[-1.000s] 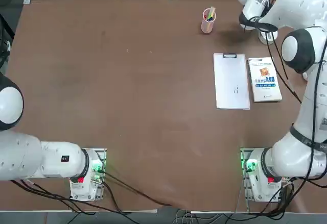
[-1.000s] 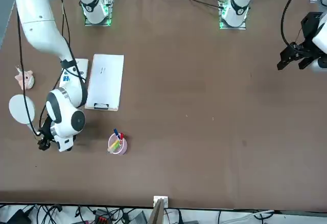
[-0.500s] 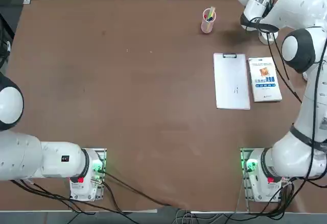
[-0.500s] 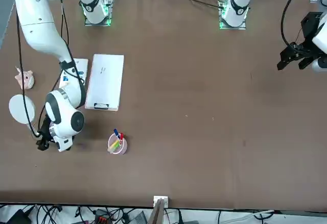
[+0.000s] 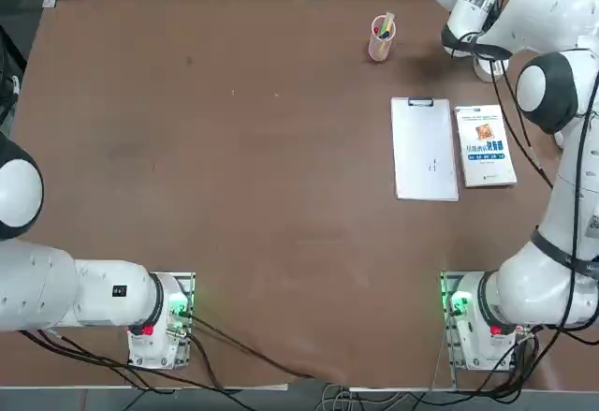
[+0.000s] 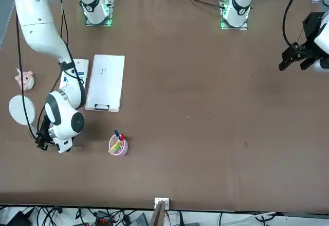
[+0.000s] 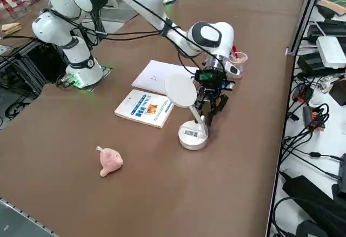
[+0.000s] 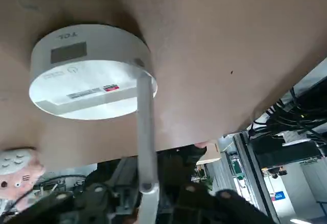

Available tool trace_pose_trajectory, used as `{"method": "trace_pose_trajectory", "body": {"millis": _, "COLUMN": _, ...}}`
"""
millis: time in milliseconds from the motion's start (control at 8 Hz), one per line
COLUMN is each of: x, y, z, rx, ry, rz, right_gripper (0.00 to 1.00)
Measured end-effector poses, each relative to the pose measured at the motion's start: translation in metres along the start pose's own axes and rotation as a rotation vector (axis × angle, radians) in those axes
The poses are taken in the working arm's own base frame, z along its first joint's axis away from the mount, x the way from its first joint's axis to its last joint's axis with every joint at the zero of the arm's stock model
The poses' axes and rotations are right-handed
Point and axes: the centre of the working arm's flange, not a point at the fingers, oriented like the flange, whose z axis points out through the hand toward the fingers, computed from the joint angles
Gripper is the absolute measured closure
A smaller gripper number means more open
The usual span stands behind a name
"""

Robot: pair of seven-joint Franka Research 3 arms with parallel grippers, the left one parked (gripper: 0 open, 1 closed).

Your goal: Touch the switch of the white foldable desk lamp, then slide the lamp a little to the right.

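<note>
I read the lamp at centre frame of the side view, right claw just behind its base; claw partly open. To touch the switch, descend vertically, lightly, clear of the stem.

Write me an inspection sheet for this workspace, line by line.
Surface: brown table, flat, mostly bare.
Job's things: white foldable desk lamp upright near the far right edge, round head raised; switch on its base, not touched.
Clutter: clipboard and book side by side; pink pen cup; pink pig figurine.
Grippers: right gripper close behind the lamp's arm, above the table.
Cables: bundles along the table edges and at the arm bases.
Surroundings: equipment and power strips beyond the edge.
</note>
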Motion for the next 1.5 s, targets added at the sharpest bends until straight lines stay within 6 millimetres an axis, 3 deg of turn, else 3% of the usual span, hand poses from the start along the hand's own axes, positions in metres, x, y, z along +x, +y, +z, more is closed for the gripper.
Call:
{"method": "trace_pose_trajectory", "body": {"millis": 125, "x": 0.000, "y": 0.000, "z": 0.000, "rx": 0.000, "ry": 0.000, "rz": -0.001, "right_gripper": 0.85}}
{"method": "trace_pose_trajectory", "body": {"millis": 750, "x": -0.002, "y": 0.000, "z": 0.000, "rx": 0.012, "ry": 0.005, "rz": -0.055, "right_gripper": 0.85}}
{"method": "trace_pose_trajectory", "body": {"millis": 1125, "x": -0.028, "y": 0.001, "z": -0.001, "rx": 0.123, "ry": 0.023, "rz": -0.023, "right_gripper": 0.85}}
{"method": "trace_pose_trajectory", "body": {"millis": 1500, "x": -0.069, "y": -0.001, "z": 0.035, "rx": 0.271, "ry": 0.082, "rz": 0.072, "right_gripper": 0.85}}
